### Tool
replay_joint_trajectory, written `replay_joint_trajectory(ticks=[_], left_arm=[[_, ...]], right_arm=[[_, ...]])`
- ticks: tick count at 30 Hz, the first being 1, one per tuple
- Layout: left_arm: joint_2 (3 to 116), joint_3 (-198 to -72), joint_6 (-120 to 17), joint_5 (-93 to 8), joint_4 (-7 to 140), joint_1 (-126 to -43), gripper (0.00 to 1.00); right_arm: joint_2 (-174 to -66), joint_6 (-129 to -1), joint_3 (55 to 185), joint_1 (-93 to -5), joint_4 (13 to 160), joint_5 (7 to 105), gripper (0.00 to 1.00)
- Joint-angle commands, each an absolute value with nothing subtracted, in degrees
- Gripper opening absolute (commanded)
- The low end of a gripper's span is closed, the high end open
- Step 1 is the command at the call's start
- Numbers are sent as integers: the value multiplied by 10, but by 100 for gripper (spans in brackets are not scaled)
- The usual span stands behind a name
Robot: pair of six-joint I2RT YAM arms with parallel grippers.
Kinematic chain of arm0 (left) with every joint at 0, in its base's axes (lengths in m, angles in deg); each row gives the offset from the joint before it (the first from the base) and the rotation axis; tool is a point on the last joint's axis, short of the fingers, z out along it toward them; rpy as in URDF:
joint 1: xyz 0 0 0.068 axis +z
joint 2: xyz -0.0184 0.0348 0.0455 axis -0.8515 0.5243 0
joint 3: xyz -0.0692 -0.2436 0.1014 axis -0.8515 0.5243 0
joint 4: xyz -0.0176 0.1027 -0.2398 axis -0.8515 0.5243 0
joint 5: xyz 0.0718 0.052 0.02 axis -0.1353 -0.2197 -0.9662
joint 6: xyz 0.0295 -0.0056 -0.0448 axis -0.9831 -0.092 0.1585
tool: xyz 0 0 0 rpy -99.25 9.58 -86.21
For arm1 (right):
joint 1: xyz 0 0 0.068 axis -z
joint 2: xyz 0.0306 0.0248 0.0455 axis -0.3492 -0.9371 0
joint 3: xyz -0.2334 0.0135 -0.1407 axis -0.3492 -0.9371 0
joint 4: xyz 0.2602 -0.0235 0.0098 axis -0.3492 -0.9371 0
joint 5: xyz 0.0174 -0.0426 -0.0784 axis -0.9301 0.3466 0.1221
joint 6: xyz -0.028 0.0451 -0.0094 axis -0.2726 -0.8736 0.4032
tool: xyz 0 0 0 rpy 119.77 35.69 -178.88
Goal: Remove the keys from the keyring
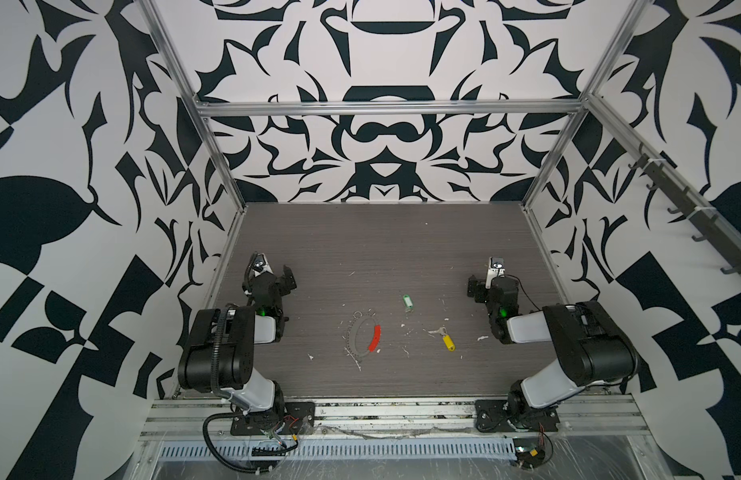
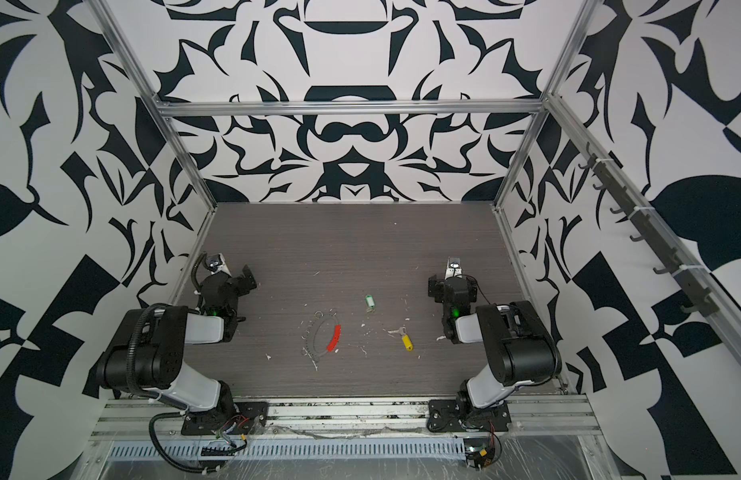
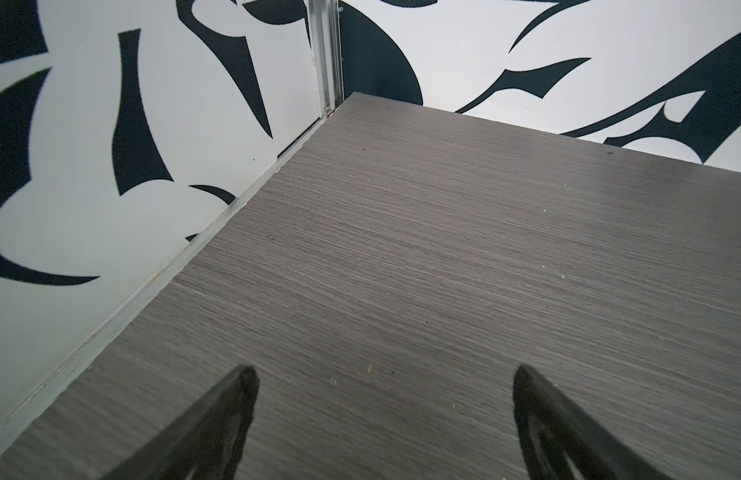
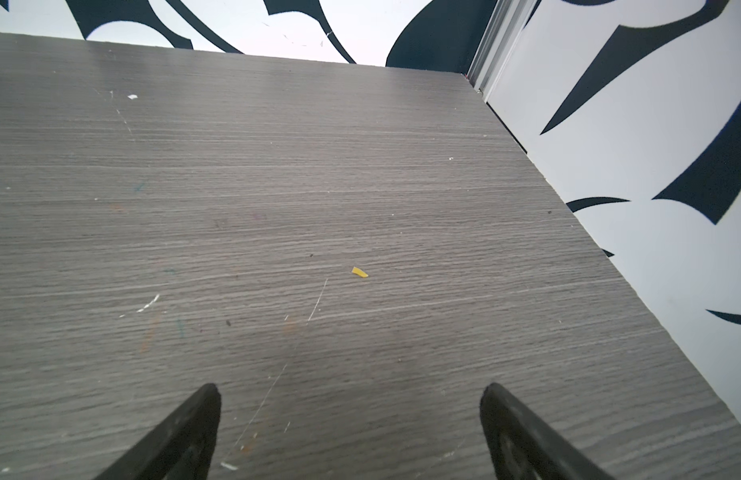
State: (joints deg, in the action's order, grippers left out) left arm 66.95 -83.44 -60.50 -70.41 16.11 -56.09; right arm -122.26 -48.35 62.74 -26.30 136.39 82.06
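**A:** Where does everything sit?

**B:** On the grey table [image 1: 360, 241], between my two arms. My left gripper [image 3: 384, 372] and my right gripper [image 4: 350, 388] hang over bare wood, each with its fingers spread wide and nothing between them.

**A:** And the keyring?

**B:** The keyring [image 1: 350, 337] lies flat near the middle, a little to my left. The red sleeve [image 1: 375, 337] is on its right-hand arc, and small wire rings [image 1: 362, 313] are bunched at its far end. It lies closer to my bases than either set of fingers.

**A:** The keys?

**B:** Both lie apart from the hoop, to its right. The green-tagged key [image 1: 407, 301] sits farther back, its long axis running roughly away from me. The yellow-tagged key [image 1: 447, 341] lies nearer and slanted, blade toward the left and away, tag toward the near right.

**A:** So what's left?

**B:** Little, I judge, since neither key touches the hoop. If one needs moving, my right arm is nearer both, and it would have to draw back and inward. White flecks [image 1: 408, 331] lie scattered among them. A yellow chip [image 4: 359, 272] lies ahead of my right fingers.
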Motion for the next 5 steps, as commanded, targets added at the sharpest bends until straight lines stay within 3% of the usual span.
replay_joint_trajectory(ticks=[1, 5], left_arm=[[671, -832, -606, -703, 146, -560, 99], [671, -832, -606, -703, 147, -560, 99]], right_arm=[[-1220, -483, 643, -262, 1383, 816, 100], [-1217, -484, 640, -262, 1385, 816, 100]])
